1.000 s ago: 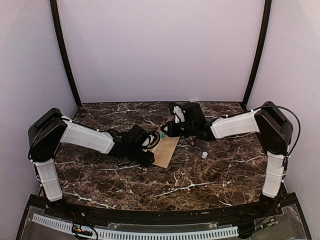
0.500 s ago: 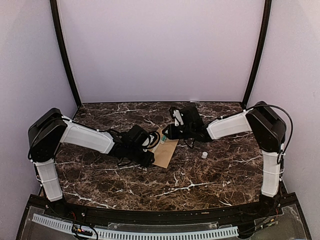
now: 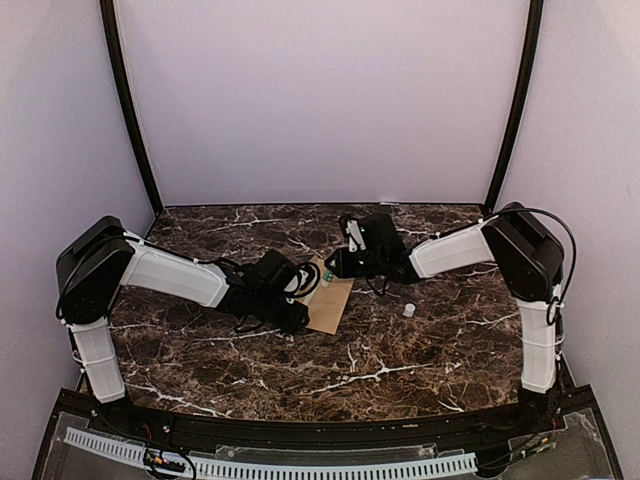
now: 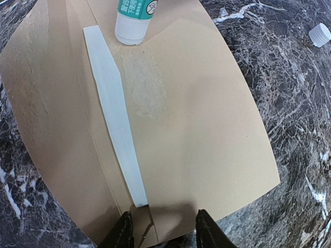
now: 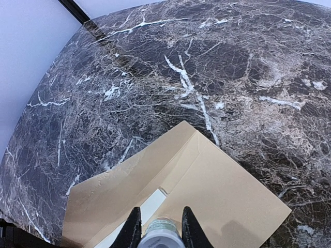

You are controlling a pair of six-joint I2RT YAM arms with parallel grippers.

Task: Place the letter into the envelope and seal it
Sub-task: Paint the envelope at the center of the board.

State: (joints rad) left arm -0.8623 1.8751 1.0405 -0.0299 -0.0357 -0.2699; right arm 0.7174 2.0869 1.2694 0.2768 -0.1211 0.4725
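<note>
The right pincer (image 5: 160, 214) is closed on a glue stick (image 5: 161, 233), one finger on each side of the white tube, and the tube's tip is set down on the envelope (image 4: 196, 139). The left pincer (image 4: 164, 216) stands part-open with nothing between its fingers. Its tips rest at the envelope's left edge, seemingly pinning the paper down.

The envelope lies flat near the middle of the table (image 5: 232, 62), between the two arms, with its flap opened out. A white strip (image 4: 116, 119) runs along the fold. It may be the letter's edge showing at the mouth, though I cannot be sure. Just beside the strip, close to the tube's tip, is a dull, wet-looking patch (image 4: 147, 90) of what is probably glue. The stick's cap (image 4: 320, 34) sits on the table to the right, apart from the envelope.

By my reading the step in hand is gluing — the start of sealing. The next move calls for drawing the stick along the closing area while the left side holds the paper flat. The stick must then lift clear so the flap can be folded over and pressed down.
</note>
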